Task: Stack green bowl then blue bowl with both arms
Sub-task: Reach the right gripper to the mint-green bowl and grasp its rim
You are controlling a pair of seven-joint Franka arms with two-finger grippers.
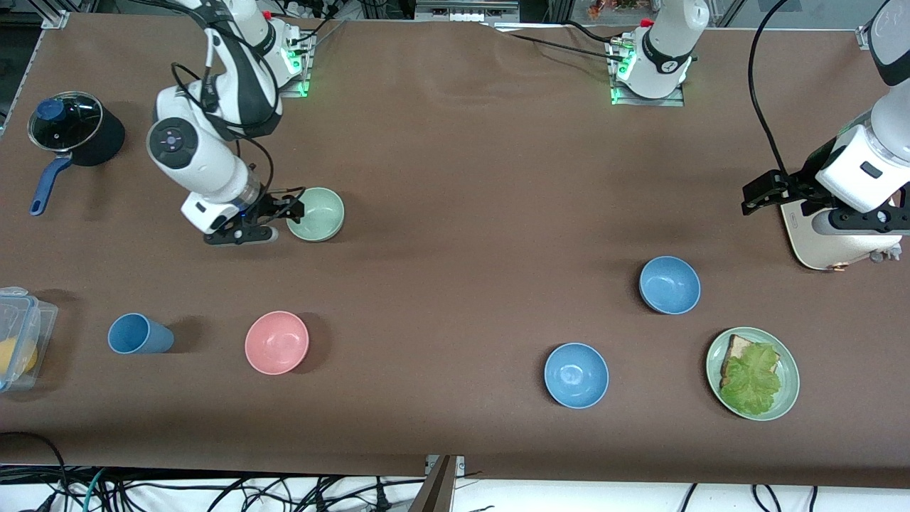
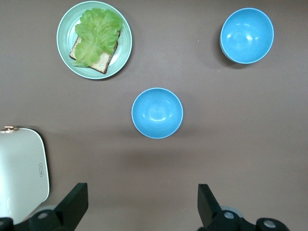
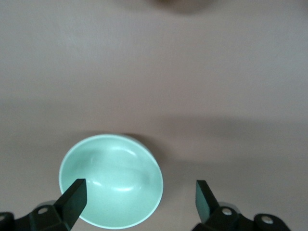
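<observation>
Non-task clutter: black pot [image 1: 75, 129] with blue handle, clear container [image 1: 21, 338], blue cup [image 1: 138, 334] standing upright, pink bowl [image 1: 276, 342], glossy sky-blue bowl [image 1: 576, 375], green plate [image 1: 753, 373] with bread and lettuce, white appliance [image 1: 839, 245]

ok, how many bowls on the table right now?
4. The green bowl sits by the right gripper; the pink bowl lies nearer the camera. The blue bowl and a glossier blue bowl lie toward the left arm's end. None looks hidden.
</observation>
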